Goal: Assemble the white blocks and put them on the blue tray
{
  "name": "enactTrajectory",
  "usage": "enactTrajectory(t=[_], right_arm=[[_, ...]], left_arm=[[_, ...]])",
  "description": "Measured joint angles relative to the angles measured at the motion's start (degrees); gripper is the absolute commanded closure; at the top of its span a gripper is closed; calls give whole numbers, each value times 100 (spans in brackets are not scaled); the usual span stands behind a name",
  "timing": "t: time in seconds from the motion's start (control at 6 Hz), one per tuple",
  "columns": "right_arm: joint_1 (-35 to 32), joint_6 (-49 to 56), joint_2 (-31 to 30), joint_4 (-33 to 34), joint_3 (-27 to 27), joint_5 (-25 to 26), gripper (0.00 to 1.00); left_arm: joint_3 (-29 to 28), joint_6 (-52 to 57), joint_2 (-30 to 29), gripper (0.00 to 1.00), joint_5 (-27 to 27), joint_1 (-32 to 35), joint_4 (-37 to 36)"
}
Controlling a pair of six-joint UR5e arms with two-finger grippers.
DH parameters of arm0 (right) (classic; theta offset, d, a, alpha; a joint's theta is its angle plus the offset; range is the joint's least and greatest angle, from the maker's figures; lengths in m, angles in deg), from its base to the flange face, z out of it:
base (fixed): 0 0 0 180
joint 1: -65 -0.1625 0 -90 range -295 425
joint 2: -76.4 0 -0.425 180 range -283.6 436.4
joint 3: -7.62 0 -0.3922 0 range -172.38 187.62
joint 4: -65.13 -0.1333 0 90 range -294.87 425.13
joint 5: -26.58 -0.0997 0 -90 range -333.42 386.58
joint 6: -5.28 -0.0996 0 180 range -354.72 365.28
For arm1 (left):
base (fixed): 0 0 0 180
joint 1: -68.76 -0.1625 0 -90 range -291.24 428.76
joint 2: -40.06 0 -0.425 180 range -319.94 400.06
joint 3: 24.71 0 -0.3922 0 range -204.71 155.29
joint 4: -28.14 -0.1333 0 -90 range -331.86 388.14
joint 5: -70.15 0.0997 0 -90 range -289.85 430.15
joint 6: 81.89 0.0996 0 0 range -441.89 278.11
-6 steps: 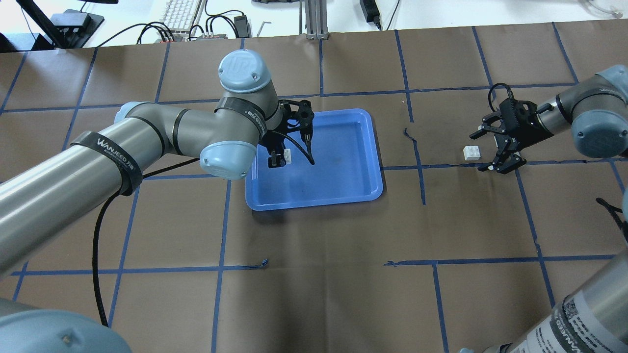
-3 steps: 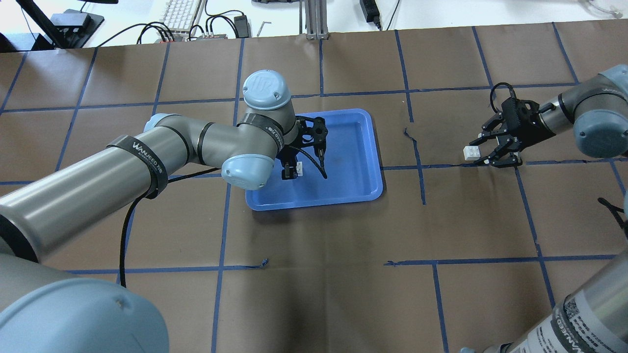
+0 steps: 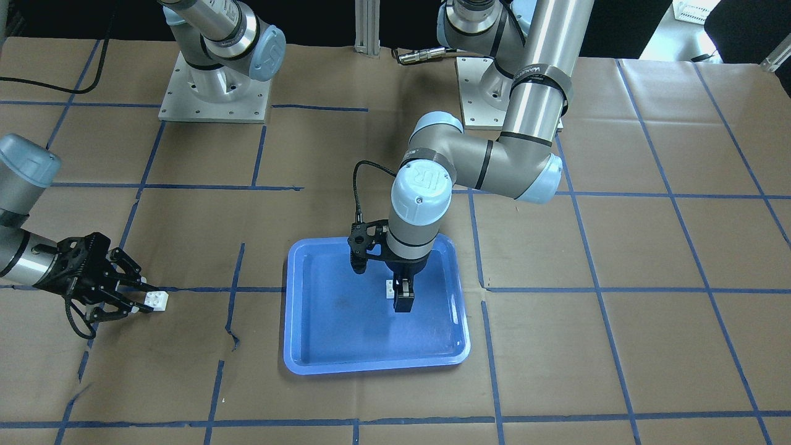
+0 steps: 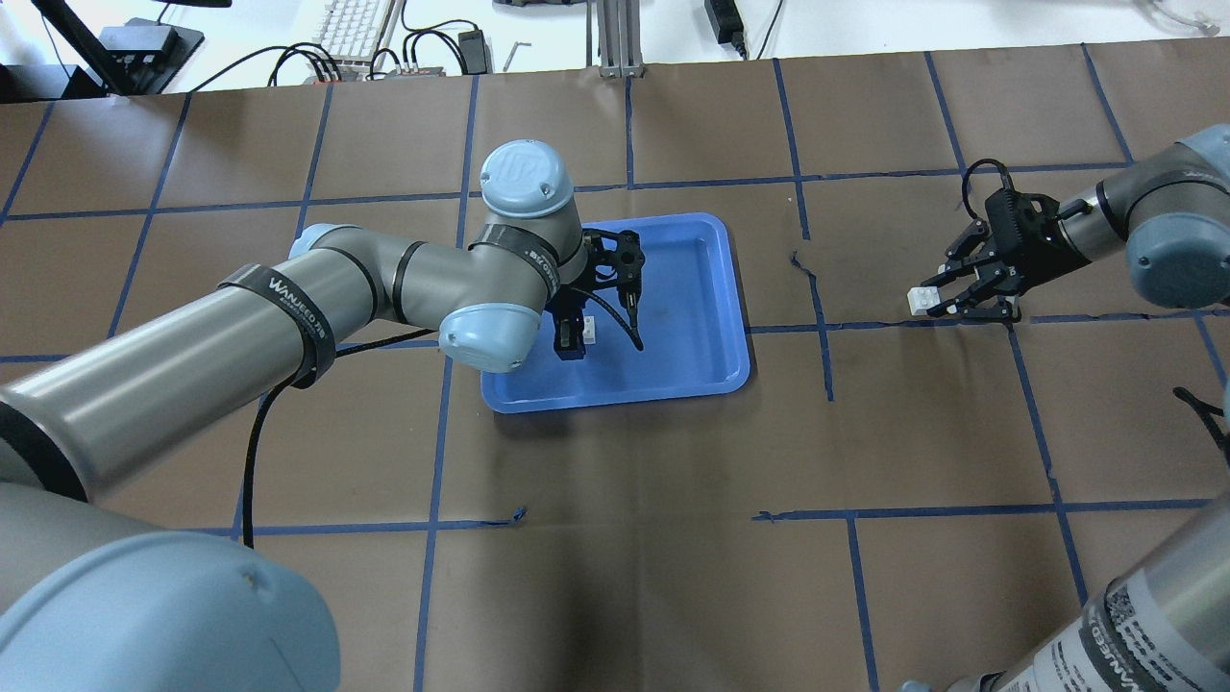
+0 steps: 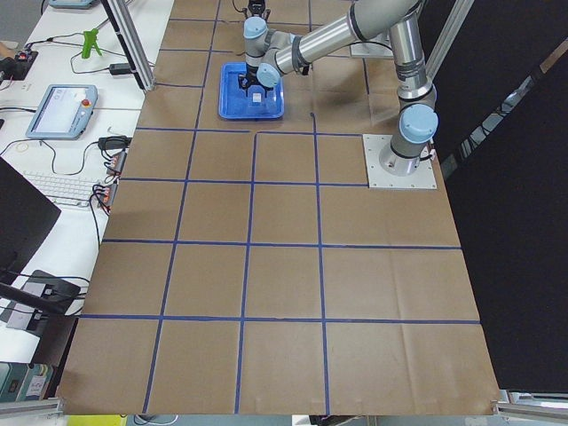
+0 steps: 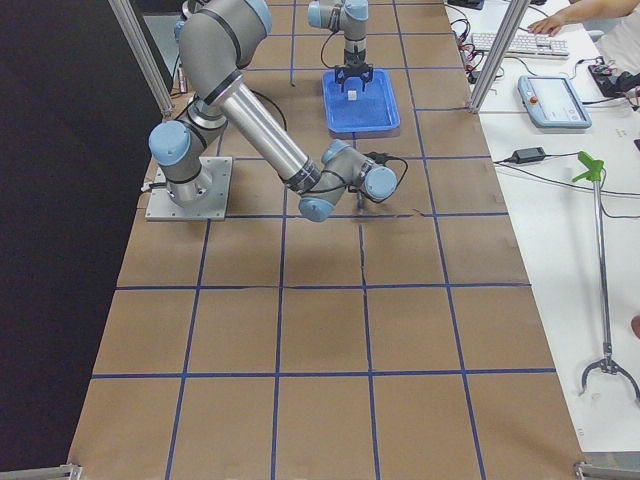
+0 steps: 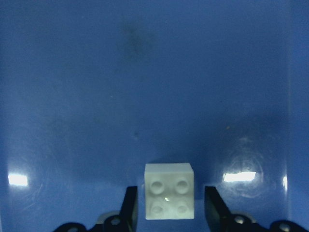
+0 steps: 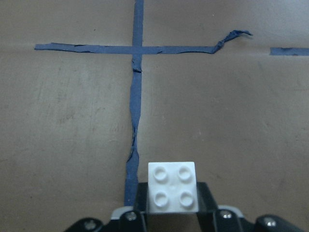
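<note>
One white block (image 7: 169,191), inside open left end effector (image 7: 170,194)

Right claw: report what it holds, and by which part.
The right claw grips a white block by two opposite side faces, studs facing the wrist camera.

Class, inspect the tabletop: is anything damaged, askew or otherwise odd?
Yes: the blue tape line beside the blue tray is torn and wavy, and its far end curls loose. Nothing else stands out.
</note>
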Motion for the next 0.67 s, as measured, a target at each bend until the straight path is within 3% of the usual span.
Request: enactTrajectory(t=[0.17, 0.67], right_arm=[[-1, -20, -44, 30, 21, -1, 69], [-272, -460, -583, -56, 44, -240, 69]], left_arm=[[-135, -10, 303, 1, 14, -23, 512], [-1261, -80, 1403, 1, -6, -465, 3259]])
